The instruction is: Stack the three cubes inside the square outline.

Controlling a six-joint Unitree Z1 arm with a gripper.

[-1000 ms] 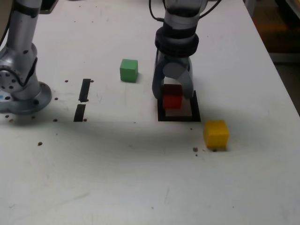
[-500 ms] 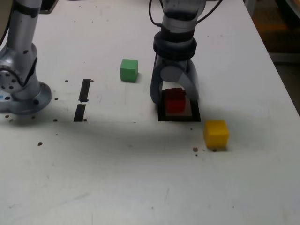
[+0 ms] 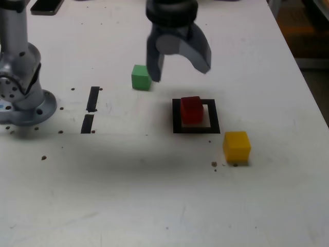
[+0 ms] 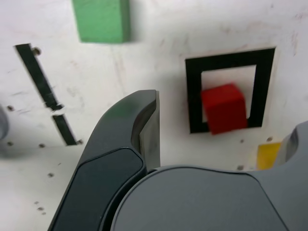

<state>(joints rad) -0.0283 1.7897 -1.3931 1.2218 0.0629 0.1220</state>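
One camera looks down across the table from its near edge; my wrist camera looks down close, sharing the red cube.

Table top: white, matt, scuffed, faint smudges and dark specks.
Red cube, green cube, yellow cube: matt, solid-coloured, smooth faces, no shine.
Square outline: flat black tape, matt; two black tape strips at 9 o'clock from it, same look.
Gripper: dark grey moulded plastic, smooth, slight sheen in wrist view.
Arm base: silver-grey metal look, satin.
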